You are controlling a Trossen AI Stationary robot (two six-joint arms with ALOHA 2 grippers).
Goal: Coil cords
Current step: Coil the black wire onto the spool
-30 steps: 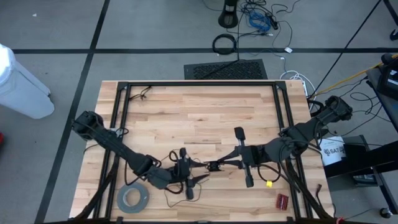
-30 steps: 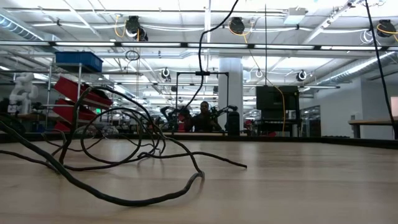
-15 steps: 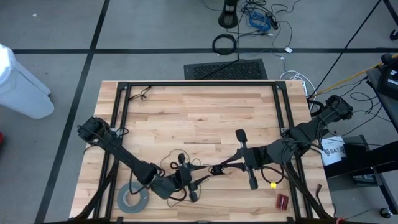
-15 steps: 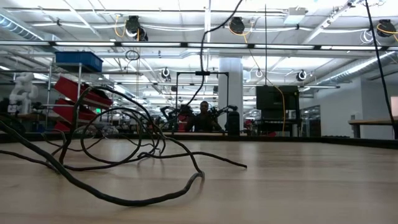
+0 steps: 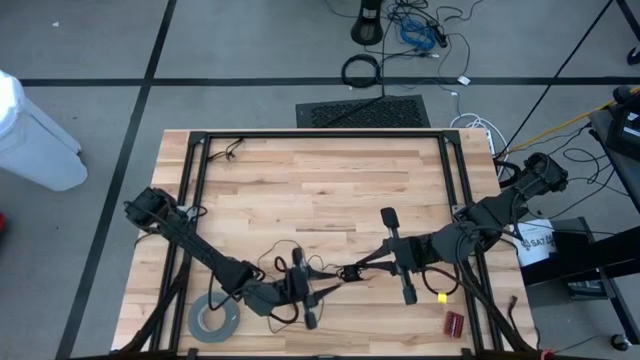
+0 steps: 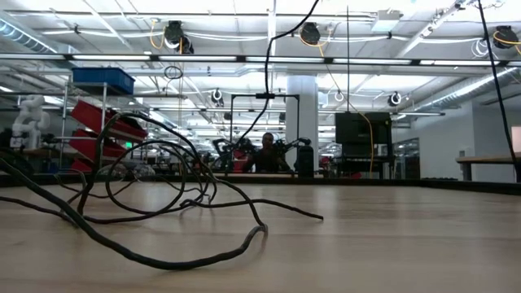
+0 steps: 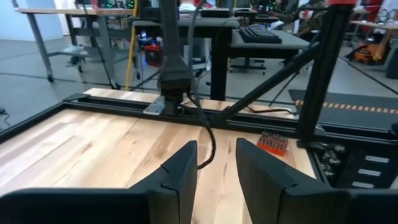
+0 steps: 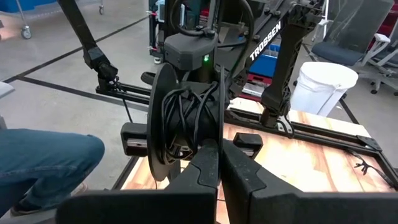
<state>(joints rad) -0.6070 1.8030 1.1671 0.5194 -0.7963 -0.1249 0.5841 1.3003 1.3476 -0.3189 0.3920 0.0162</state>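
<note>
The cords are one thin dark wire; part of it is wound on a small round black disc and the rest lies in loose loops on the wood near the table's front. In the low view the loops sprawl at the left, and one strand rises out of the picture. My right gripper is shut on the disc above the table's middle front. My left gripper stands just left of and nearer than the disc. Its fingers are apart, and I see the dark wire in the gap between them. My right gripper pinches the disc's lower rim between its two fingertips, which hide the exact place of contact. The fingers come nearly level from the table's right. The disc stands on edge above the fingertips, clear of the table, with the wound wire on it.
A wide grey tape roll lies at the front left beside my left arm. A small red piece and a yellow bit lie at the front right. A black frame runs round the table; bare wood lies behind the grippers.
My left gripper has sunk a little and shifted slightly toward the table's near edge, close by the disc. The disc and my right gripper have shifted slightly right and nearer. The strand rising in the low view has swung slightly.
</note>
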